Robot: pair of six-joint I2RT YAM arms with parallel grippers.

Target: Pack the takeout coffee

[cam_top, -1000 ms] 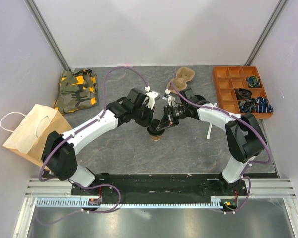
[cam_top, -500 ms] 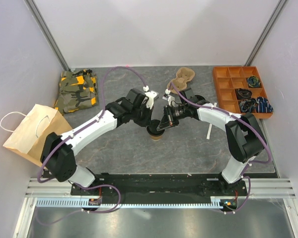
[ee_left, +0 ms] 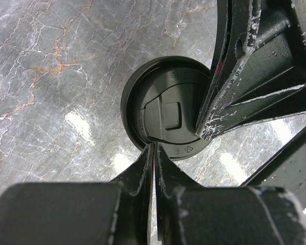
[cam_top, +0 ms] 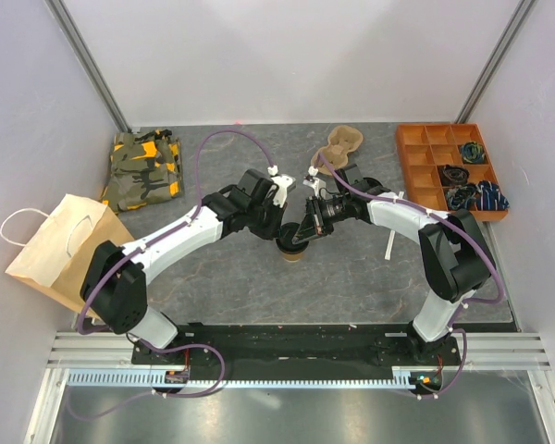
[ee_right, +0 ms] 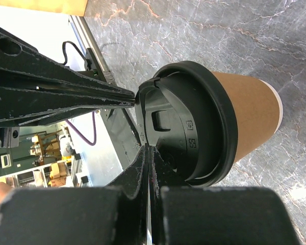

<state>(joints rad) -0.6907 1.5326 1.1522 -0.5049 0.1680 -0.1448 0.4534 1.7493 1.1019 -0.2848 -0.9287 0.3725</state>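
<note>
Left gripper (ee_left: 152,147) pinched shut, empty, tips on the black lid's (ee_left: 166,109) rim; right gripper (ee_right: 147,149) closed too (nothing between its fingers (ee_right: 136,171)), seemingly pressing the lid's top. Cup (ee_right: 252,115) upright at the table (cam_top: 351,277) centre, half-hidden from above by both wrists; the right wrist and top views show its tan side. Pulp carrier (cam_top: 340,143) behind, paper bag (cam_top: 60,245) far left.

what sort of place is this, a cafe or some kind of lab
Most likely a robotics test cell, not a café: a left arm and right arm are bolted along one table edge, plain white panels wall it in, and the takeout cup, paper bag and orange tray look like props.
</note>
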